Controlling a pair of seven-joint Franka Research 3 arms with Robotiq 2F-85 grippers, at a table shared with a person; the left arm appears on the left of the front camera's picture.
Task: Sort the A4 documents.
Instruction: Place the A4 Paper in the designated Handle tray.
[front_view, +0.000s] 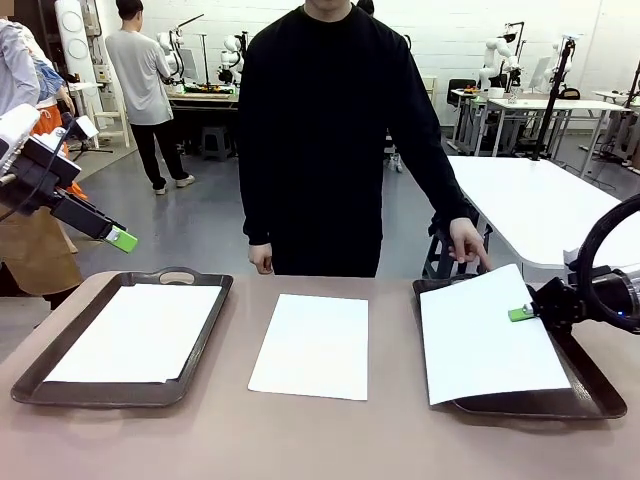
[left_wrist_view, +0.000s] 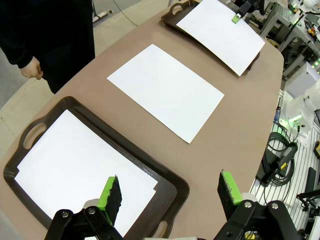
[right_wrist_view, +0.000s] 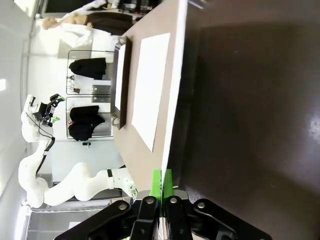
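Note:
At least four A4 documents show. At least two sheets lie flat in the left dark brown tray. Another sheet lies on the bare table between the trays. One more sheet rests tilted over the right tray, its near corner past the rim. My right gripper is shut on that sheet's right edge. A person's hand is at the right tray's far rim. My left gripper hangs open and empty above the left tray's near end.
The person in black stands at the far side of the table, the other hand hanging by the table edge. Bare brown tabletop runs along the front. Cables and a plug lie on the floor beyond the table's end.

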